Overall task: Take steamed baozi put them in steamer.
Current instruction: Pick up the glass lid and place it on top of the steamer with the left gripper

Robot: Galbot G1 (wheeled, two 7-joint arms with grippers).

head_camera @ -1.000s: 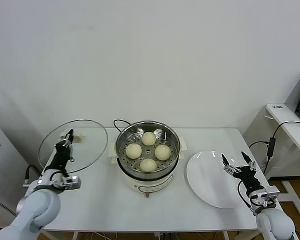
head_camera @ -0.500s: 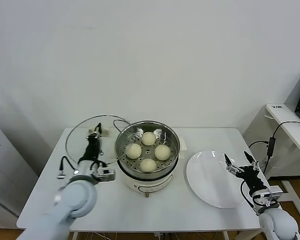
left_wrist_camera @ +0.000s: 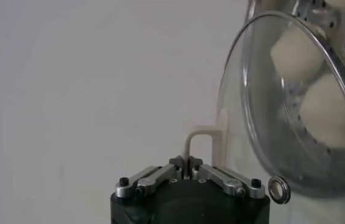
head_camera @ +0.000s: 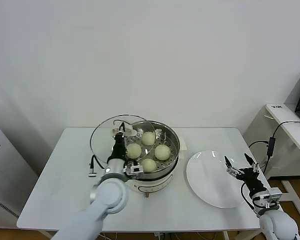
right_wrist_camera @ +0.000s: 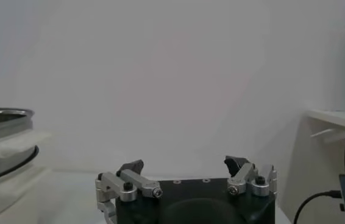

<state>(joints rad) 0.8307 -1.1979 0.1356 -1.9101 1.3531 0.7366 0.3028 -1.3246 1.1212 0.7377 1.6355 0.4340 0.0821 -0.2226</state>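
Now left gripper is clamping glass lid handle at steamer's 9 o'clock rim, 4 baozi inside; right gripper is hovering open beside plate.

The head camera is looking down on the worktop from well above. Both wrist cameras are sitting close behind their fingers, also catching the steamer.

The light is bright and even, and the white counter shows only soft, weak shadows under the steamer. My left arm looks smeared by motion in the head view. In my left wrist view the glass lid has a bright rim reflection and the baozi behind it are out of focus.
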